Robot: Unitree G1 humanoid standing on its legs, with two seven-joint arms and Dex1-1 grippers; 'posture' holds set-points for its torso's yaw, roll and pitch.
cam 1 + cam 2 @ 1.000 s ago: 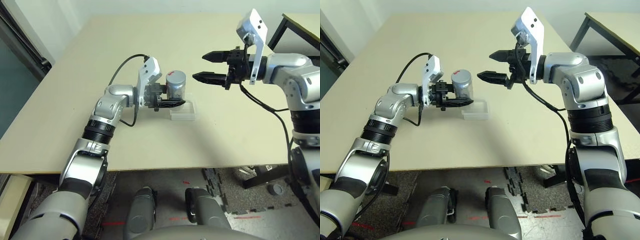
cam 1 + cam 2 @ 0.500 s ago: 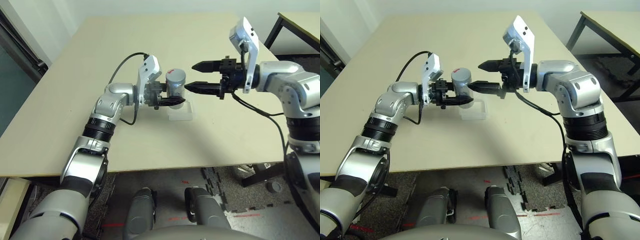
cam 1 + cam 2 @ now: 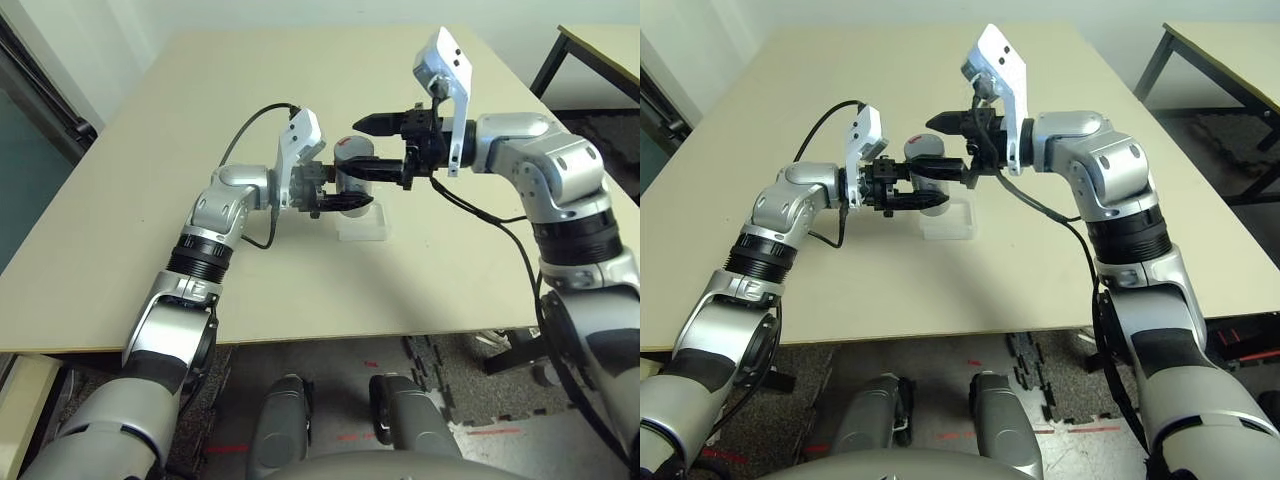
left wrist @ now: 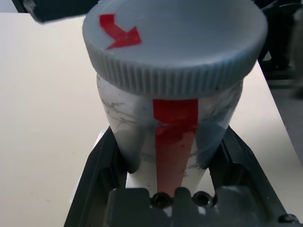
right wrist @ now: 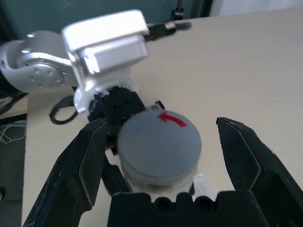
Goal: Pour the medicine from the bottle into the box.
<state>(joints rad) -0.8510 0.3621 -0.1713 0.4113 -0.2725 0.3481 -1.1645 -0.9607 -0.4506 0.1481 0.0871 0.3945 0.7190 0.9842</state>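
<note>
**Right fingers spread around the cap of the held bottle**

The left fingers [image 4: 222, 156] are clamped on the lower body of the bottle [image 4: 175, 118], one on each side, and hold it upright above the bench [image 3: 150, 200]. The left gripper [image 3: 335, 200] points toward the robot's right. The bottle is silvery grey with a red strip down its side, and its ribbed grey cap [image 5: 158, 142] is on, marked with a red arrow on top.

The right fingers [image 5: 80, 165] stand wide apart, one on either side of the cap, with a gap between each finger and the cap's rim; they do not grip it. The right gripper [image 3: 372, 148] points toward the robot's left, meeting the left gripper over the middle of the bench.

The box [image 3: 365, 228], a clear shallow tray, lies flat on the bench just below the bottle and slightly to the robot's right of it. Whether anything lies in it cannot be told.

A black cable [image 3: 245, 135] loops from the left wrist over the bench.
</note>
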